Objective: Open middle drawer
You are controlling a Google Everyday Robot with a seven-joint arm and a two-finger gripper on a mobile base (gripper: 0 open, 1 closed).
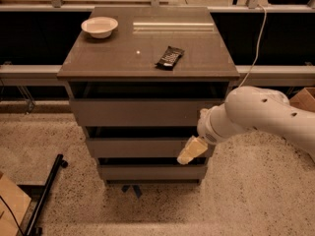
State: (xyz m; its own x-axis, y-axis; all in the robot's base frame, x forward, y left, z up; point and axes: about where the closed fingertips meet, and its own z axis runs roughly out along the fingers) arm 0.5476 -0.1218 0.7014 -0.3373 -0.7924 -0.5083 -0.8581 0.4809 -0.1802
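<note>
The grey-brown cabinet (147, 58) has three handleless drawer fronts stacked below its top. The middle drawer (133, 147) is the second front, a plain flat panel with a dark gap above it. My gripper (192, 150) has cream-coloured fingers and hangs from the white arm (261, 114) that comes in from the right. It sits in front of the right end of the middle drawer front, at its level. The top drawer front (138, 113) is above it and the lowest drawer front (147, 172) below.
A white bowl (99, 26) and a dark snack packet (170, 57) lie on the cabinet top. A black pole (47, 193) lies on the speckled floor at lower left. A cardboard box (304, 98) stands at the right edge.
</note>
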